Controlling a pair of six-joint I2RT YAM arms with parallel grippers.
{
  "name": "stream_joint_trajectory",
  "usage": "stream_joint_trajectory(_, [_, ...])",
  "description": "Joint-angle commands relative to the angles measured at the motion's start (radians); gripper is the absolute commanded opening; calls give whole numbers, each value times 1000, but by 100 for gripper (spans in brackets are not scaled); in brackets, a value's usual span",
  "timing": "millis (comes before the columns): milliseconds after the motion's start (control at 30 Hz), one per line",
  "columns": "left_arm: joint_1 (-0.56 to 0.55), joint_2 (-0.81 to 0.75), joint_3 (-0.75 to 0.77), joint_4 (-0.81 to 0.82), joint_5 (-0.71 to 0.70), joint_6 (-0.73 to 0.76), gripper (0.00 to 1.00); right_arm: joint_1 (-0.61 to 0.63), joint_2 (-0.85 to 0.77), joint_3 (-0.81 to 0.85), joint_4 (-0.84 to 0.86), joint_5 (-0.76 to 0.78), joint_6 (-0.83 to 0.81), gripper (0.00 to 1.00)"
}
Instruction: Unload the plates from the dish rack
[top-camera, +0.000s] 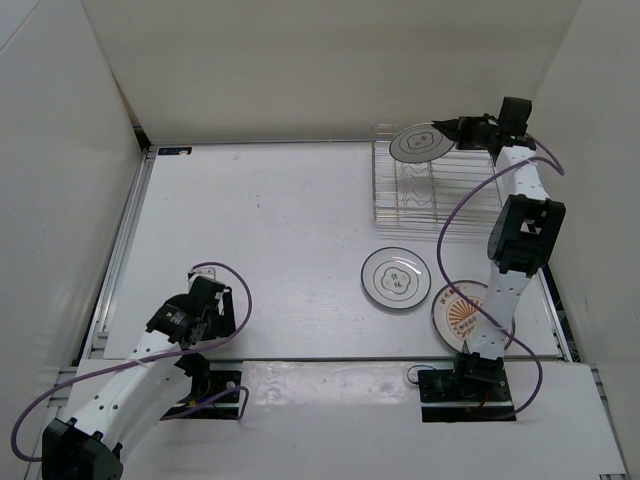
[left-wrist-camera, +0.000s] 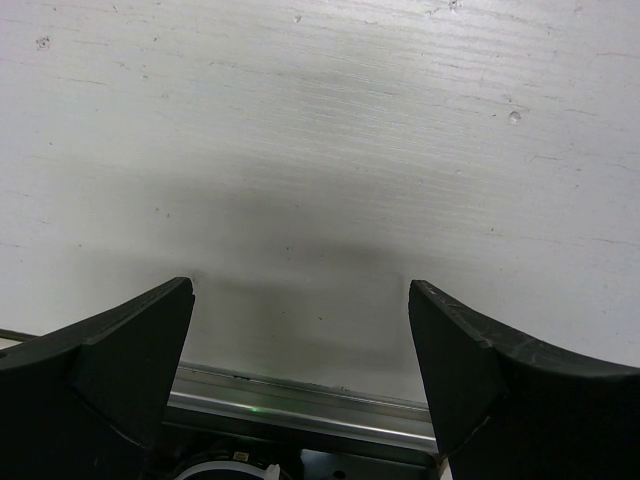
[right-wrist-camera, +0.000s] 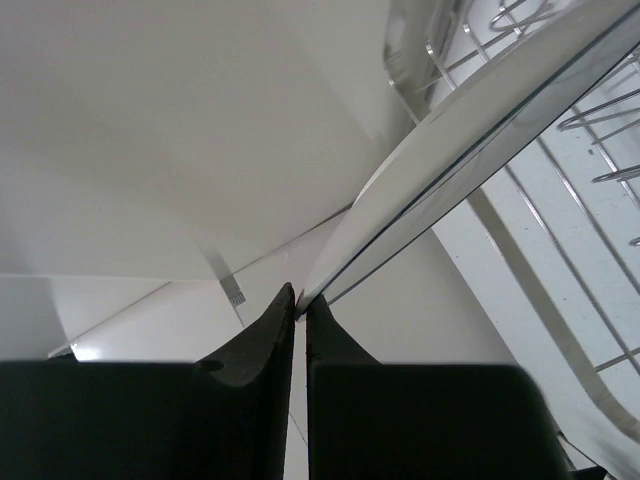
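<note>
My right hand (top-camera: 445, 128) is clenched on the rim of a dark-ringed plate (top-camera: 418, 143) at the far left corner of the dish rack (top-camera: 440, 190). In the right wrist view the two fingers pinch the plate's thin edge (right-wrist-camera: 470, 150), with the rack's wires (right-wrist-camera: 600, 120) beyond it. The plate sits tilted, face up toward the overhead camera; I cannot tell whether its lower edge touches the bars. A second ringed plate (top-camera: 396, 279) lies flat on the table (top-camera: 270, 230) in front of the rack. Just beside it, to the right, lies the orange sunburst plate (top-camera: 452, 312), partly hidden by the right arm. My left hand (top-camera: 178, 322) hangs released over the table's near left edge, its fingers (left-wrist-camera: 130, 350) wide apart and holding nothing.
</note>
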Motion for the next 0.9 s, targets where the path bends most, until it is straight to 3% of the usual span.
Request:
stream_joint_trajectory(0, [-1,1,-2,17,11,10,100,-21,-114,83,149,-26,19,0])
stream_joint_trajectory(267, [-3,-5,0,10,13,7,100,-37,-197,163,85,-71,-130,0])
stream_joint_trajectory(467, [-1,7,5,14,21,8,100,-28,-304,152,-102,-135,-341,0])
stream_joint_trajectory(567, [-7,12,3,13,27,10,100,-15,-386,129,-254,-158,-543,0])
stream_joint_trajectory(667, [-9,10,3,13,27,12,100,9,-496,4,-437,-143,-717,0])
stream_joint_trajectory(767, [-7,12,5,13,25,12,100,84,-609,-55,-663,-88,-911,0])
stream_joint_trajectory(867, [-7,12,6,16,28,12,100,153,-695,-125,-759,-33,-996,0])
